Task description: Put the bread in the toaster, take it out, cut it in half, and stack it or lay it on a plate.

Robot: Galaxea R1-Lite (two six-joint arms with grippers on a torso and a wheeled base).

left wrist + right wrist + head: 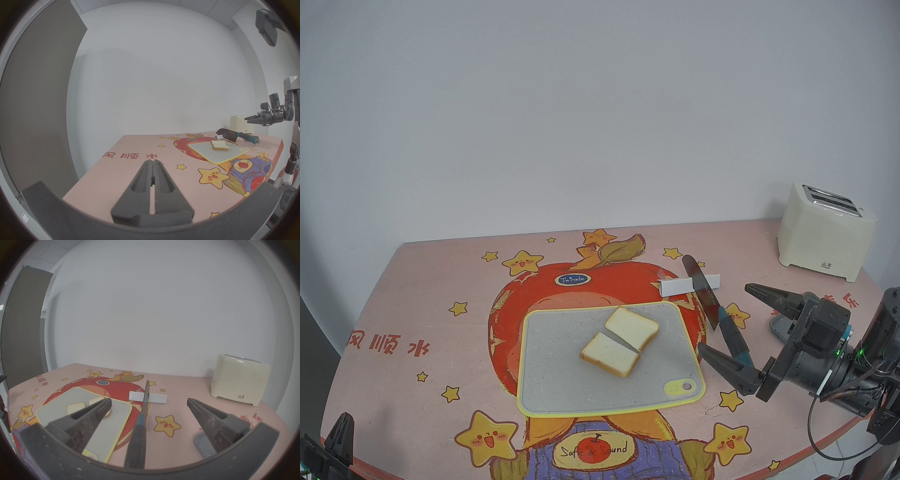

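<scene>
One left gripper, pressed closed, sits well left of the yellow-rimmed grey cutting board carrying two pale bread halves side by side. The right gripper gapes wide around the teal-handled dark knife; it should back straight off without nudging the knife. Beyond it, the slots of the cream plastic toaster look empty.

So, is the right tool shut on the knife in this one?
No, the right tool is wide open, its fingers spread either side of the knife, which lies on the table.
</scene>
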